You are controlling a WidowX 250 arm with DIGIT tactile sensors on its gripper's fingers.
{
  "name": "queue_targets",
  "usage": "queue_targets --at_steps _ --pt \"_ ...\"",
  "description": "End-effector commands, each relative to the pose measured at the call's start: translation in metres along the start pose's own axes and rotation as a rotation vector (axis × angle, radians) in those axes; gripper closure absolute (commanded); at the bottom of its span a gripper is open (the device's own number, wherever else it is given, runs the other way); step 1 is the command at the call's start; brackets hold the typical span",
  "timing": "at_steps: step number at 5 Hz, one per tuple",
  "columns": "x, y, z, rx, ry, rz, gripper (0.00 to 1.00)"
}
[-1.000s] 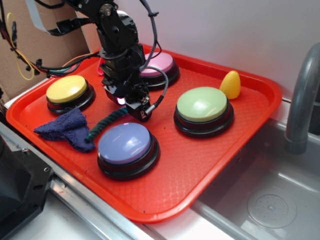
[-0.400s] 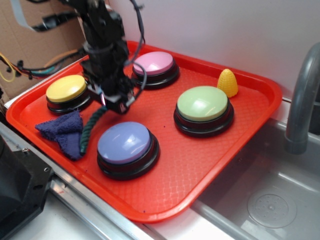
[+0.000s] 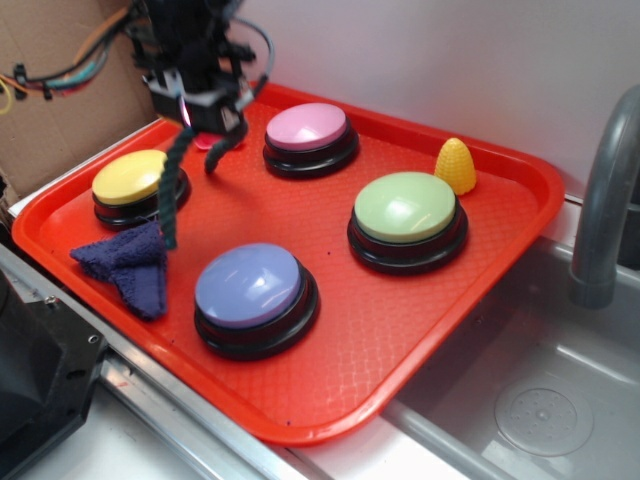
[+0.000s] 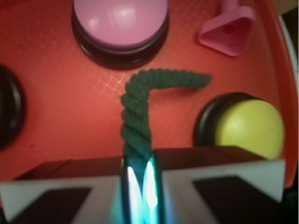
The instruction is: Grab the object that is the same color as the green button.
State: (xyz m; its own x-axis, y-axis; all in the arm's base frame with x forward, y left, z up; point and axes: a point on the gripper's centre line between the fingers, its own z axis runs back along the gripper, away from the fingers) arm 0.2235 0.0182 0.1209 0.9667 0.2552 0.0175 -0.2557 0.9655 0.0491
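Observation:
My gripper point(image 3: 203, 122) is shut on the dark green twisted rope point(image 3: 174, 190) and holds it above the back left of the red tray point(image 3: 420, 330). The rope hangs down from the jaws, its long end dangling over the yellow button point(image 3: 132, 177) and the blue cloth point(image 3: 128, 262). In the wrist view the rope point(image 4: 140, 105) runs up out of my closed jaws point(image 4: 139, 179) and bends right. The green button point(image 3: 405, 208) with its pale dome sits at the tray's right middle, apart from my gripper.
A pink button point(image 3: 308, 128) stands at the back, a blue-purple button point(image 3: 250, 286) at the front. A yellow corn toy point(image 3: 456, 166) is at the back right. A pink funnel-shaped piece point(image 4: 229, 30) shows in the wrist view. A grey faucet point(image 3: 600, 210) and sink lie right.
My gripper has risen and moved to the back left with the rope in it. The rope has come off the tray and now hangs free.

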Motion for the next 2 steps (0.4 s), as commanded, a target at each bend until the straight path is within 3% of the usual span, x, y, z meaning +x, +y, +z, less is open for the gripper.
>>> queue_targets --at_steps 1,2 --pt "-0.0059 0.0139 0.0661 -0.093 -0.165 0.072 1.00" --pt "-0.0064 0.0171 0.0622 -0.101 -0.130 0.093 1.00"
